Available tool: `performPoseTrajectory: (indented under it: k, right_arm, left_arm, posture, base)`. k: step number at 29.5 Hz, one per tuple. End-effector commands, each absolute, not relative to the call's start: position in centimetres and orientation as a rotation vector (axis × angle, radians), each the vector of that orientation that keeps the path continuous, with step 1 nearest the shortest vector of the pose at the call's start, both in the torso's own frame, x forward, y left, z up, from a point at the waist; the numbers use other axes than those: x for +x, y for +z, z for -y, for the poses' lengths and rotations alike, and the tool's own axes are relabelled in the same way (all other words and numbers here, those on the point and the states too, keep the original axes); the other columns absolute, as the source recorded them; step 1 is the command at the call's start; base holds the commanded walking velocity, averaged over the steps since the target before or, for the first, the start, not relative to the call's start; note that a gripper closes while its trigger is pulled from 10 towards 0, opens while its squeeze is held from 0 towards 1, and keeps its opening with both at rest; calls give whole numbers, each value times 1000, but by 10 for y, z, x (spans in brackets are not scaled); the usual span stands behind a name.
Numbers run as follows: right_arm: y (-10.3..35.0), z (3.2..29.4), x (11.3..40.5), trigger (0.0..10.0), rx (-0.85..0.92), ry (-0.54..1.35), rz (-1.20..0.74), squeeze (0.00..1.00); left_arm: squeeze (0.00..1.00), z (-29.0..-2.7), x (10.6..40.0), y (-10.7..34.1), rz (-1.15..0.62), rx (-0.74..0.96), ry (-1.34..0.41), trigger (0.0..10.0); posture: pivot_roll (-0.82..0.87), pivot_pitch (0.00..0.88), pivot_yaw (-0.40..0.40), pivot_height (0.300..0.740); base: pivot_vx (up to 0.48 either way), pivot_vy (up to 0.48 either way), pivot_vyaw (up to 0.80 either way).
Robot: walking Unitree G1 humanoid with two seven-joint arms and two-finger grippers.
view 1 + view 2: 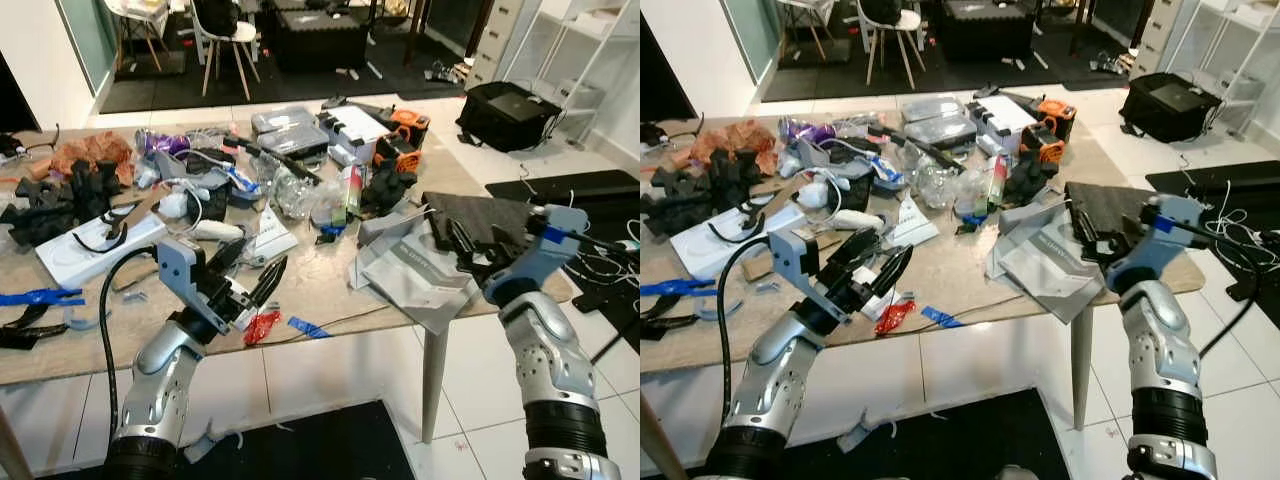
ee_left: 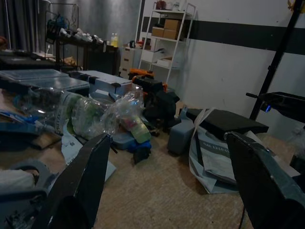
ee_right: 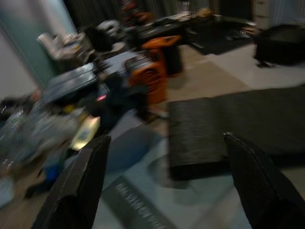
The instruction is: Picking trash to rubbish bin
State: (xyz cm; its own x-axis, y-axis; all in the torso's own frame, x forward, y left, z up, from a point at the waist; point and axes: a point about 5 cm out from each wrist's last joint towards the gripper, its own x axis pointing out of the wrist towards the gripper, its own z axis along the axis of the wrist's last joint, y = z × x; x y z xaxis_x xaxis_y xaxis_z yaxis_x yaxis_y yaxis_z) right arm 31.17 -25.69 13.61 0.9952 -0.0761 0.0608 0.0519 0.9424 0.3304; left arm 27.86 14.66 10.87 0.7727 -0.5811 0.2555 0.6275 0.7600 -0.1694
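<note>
A long wooden table (image 1: 330,335) crowded with clutter stands before the robot on a white tiled floor (image 1: 480,380), with a black bag (image 1: 507,113) on the floor well beyond its far right corner. A black mat (image 1: 480,215) covers the table's right end, and just beside it lies a grey plastic mailer bag (image 1: 415,275), creased and partly overhanging the near edge. At mid-table a crumpled clear plastic bottle (image 1: 290,190) lies on its side among wrappers, with grey plastic cases (image 1: 290,130) and an orange-and-black tool (image 1: 403,135) behind it. A flat white box sits toward the left, next to a heap of black parts (image 1: 55,205).

The left gripper (image 1: 252,285) hovers low over the table's near edge, its two black fingers spread apart and holding nothing. Just beside it, on the tabletop, lies a small piece of red wrapper trash (image 1: 262,325), with a strip of blue tape (image 1: 308,327) close to its right. The right gripper (image 1: 470,250) hangs above the mailer bag and the mat's near corner, fingers likewise parted and empty.
</note>
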Motion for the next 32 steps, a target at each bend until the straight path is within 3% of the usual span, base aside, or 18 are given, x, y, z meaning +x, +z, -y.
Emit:
performPoseTrajectory:
  k: [1,2,4,5,14,32]
  right_arm:
    - [135,266,312,10000,441,-135,75,1000]
    - [132,269,313,10000,560,-157,75,624]
    - [131,270,313,10000,636,-164,75,624]
    - [130,269,313,10000,687,-162,74,0]
    - [127,260,315,10000,683,-121,54,0]
    - [130,256,316,10000,668,-86,42,0]
  left_arm:
    - [0,-149,278,112,209,-219,-660,10000]
    - [0,-149,279,113,210,-212,-655,10000]
    - [0,-150,279,113,209,-209,-652,10000]
    - [0,-150,279,114,209,-207,-651,10000]
    - [0,-147,279,113,178,-217,-667,10000]
    - [0,-147,278,115,156,-226,-664,10000]
  posture:
    - [14,0,-4,740]
    - [12,0,-3,740]
    - [12,0,-3,740]
    - [12,0,-3,740]
    - [13,0,-3,740]
    - [12,0,-5,740]
  base:
    - [0,0,0]
    - [0,0,0]
    - [0,0,0]
    - [0,0,0]
    - [0,0,0]
    - [0,-437,0]
